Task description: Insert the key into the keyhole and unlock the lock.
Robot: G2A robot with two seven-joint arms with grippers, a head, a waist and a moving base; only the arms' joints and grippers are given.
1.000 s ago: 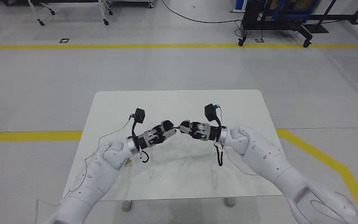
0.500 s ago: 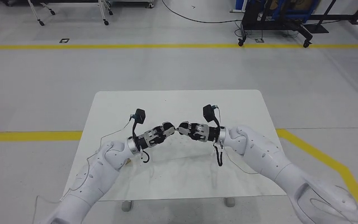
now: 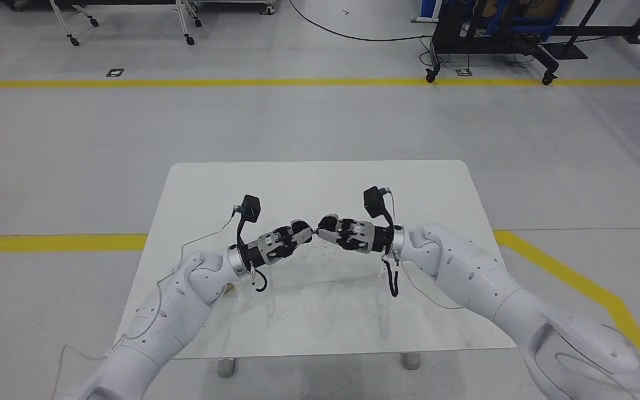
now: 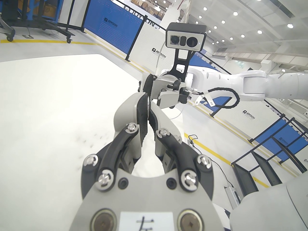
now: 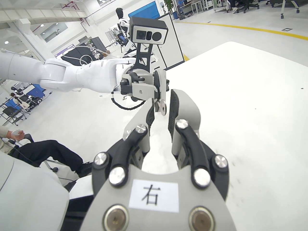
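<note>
Key [image 5: 161,106]: small, silver, round head with a hole. Up in mid-air over the middle of the table [image 3: 420,180], well clear of the top. Sits in the mouth of the right gripper [image 5: 163,96], head toward that gripper, blade running on to the tips of the left gripper [image 4: 146,102], the two grippers nose to nose. Gripped by the right gripper or merely flanked by it: cannot tell. Left gripper pinched nearly closed, pads [image 4: 141,111] all but touching. Load between them: the key's blade.

Step in hand, by the look of it: handing the key from the left gripper to the right, with the blade still in the left gripper's tips. Unlocking not yet done, as far as can be told.

Next move calls for a firm hold on the key head, release by the left gripper, and the blade brought in line with the keyhole. Then a straight push home. Then a twist about the blade's own axis, with the lock held against the turn. Risk of a skewed or slipped key with any drift between the wrists.
</note>
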